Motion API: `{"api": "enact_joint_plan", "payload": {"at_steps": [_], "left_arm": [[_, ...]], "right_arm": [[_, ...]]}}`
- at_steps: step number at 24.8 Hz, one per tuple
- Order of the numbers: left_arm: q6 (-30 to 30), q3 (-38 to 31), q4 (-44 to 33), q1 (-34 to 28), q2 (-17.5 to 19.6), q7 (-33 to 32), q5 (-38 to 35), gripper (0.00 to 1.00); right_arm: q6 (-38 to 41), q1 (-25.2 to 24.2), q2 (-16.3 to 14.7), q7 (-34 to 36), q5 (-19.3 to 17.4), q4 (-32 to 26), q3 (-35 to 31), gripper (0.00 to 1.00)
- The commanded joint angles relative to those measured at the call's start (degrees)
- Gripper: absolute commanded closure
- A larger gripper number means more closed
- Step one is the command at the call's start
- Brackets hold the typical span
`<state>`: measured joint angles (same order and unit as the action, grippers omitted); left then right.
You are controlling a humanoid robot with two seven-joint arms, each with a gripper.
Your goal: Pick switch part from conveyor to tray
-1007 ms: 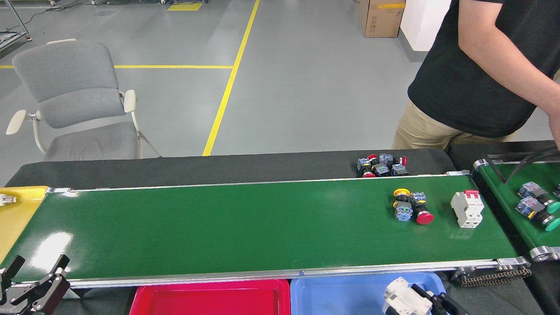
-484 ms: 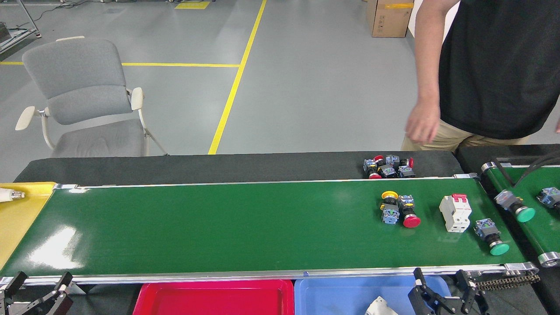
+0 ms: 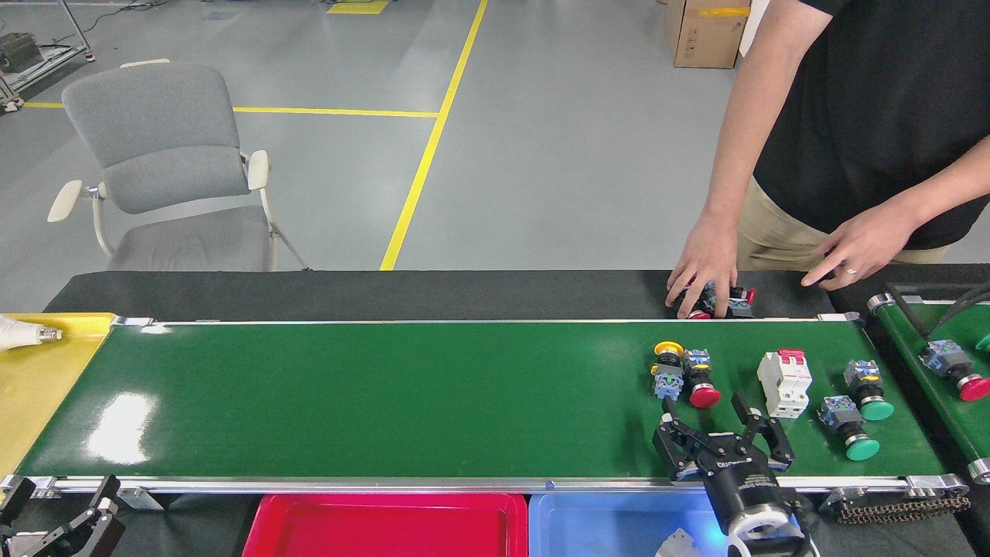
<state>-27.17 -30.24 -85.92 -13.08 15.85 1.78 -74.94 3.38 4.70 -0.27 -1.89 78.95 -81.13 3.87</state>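
Green, glossy and wide, the conveyor belt (image 3: 387,402) with its silver rails runs across the room, bare along its left and middle stretch. At its left end sits a yellow plastic tray (image 3: 39,387) with a small white bulb-like part (image 3: 23,334) on its far edge. Low at the left corner the black left gripper (image 3: 58,514) hangs off the belt, jaws apart and empty.

Below the near rail lie a red plastic tray (image 3: 387,526), which looks empty, and a blue plastic tray (image 3: 603,526) with a pale part (image 3: 677,545) at its bottom edge.

Further right, the black right gripper (image 3: 715,422) hovers over the belt, jaws spread wide on nothing. Just beyond it stand a yellow-capped push-button switch (image 3: 667,363) touching a red mushroom-head switch (image 3: 702,379), then a white circuit breaker with a red lever (image 3: 785,381), then two green-capped switches (image 3: 862,387), (image 3: 849,424).

I would say the reach is under way. To do it well, pick one part, square the jaws across its body, and allow for belt travel; the yellow and red pair touch, so a careless close may nudge the neighbour.

A person's hand (image 3: 708,259) rests on a heap of switches (image 3: 719,302) behind the far rail.
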Motion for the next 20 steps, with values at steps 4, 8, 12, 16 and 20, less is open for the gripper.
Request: {"api": "enact_joint_plan", "payload": {"at_steps": [4, 8, 12, 16, 20], "left_arm": [[0.8, -0.08, -0.21, 0.16, -0.29, 0.68, -0.2, 0.0], [0.54, 0.09, -0.21, 0.16, -0.47, 0.68, -0.2, 0.0], [0.54, 0.97, -0.21, 0.34, -0.38, 0.68, -0.2, 0.0], [0.54, 1.24, -0.21, 0.52, -0.38, 0.68, -0.2, 0.0], [0.54, 1.24, -0.21, 0.6, -0.38, 0.68, -0.2, 0.0]], "right_arm": [[-4.09, 4.26, -0.26, -0.04, 0.07, 3.35, 4.04, 0.0], [-5.93, 8.48, 0.89, 0.04, 0.07, 8.36, 6.15, 0.0], [-8.83, 15.16, 3.26, 0.13, -0.11, 17.15, 8.79, 0.0], [-10.24, 19.56, 3.87, 0.31, -0.11, 23.03, 11.25, 0.2], [-9.54, 20.0, 3.52, 0.66, -0.64, 23.56, 12.48, 0.64]]}}
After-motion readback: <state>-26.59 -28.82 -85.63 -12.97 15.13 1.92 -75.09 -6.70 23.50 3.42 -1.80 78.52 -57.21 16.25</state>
